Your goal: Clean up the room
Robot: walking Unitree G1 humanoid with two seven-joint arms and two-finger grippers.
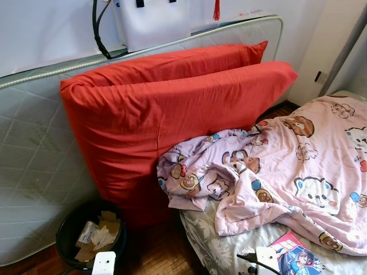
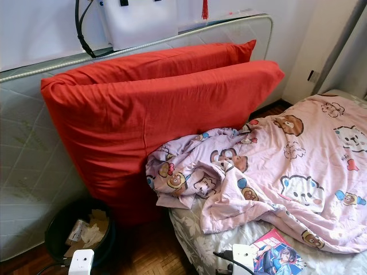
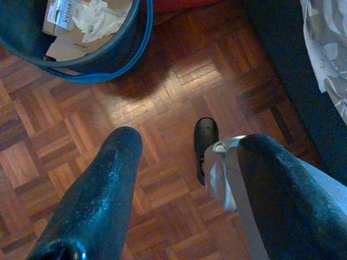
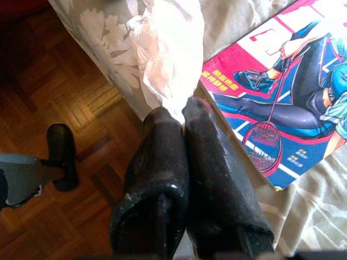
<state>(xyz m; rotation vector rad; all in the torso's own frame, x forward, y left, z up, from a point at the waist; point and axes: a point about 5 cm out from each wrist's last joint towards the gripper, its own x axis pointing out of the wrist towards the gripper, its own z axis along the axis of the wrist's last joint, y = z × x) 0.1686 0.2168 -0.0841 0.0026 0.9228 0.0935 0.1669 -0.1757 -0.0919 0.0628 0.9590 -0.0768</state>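
One red folded mattress is leaning upright, its two halves one behind the other, against a pale mattress (image 1: 28, 166) that is standing on its edge along the wall. One pink cartoon-print blanket (image 1: 287, 172) is lying rumpled across the bed (image 1: 212, 240), its bunched end touching the red mattress. One magazine (image 4: 282, 97) with a badminton player on its cover is lying flat on the grey flowered sheet near the bed's edge.

One dark bin (image 1: 71, 229) is sitting on the wooden floor (image 3: 162, 108) beside the base of the red mattress, in front of the pale one. Inside it are lying pieces of brown cardboard (image 1: 92, 238) and crumpled white paper (image 3: 100, 19); the pieces are overlapping too much to count.

The right gripper (image 4: 181, 108) is hanging over the bed's edge just beside the magazine, its two black fingers clenched on one crumpled piece of white tissue (image 4: 168, 54), which is sticking out past the fingertips.

The left gripper (image 3: 184, 146) is hovering above the floor near the bin, its two fingers spread apart and holding nothing.
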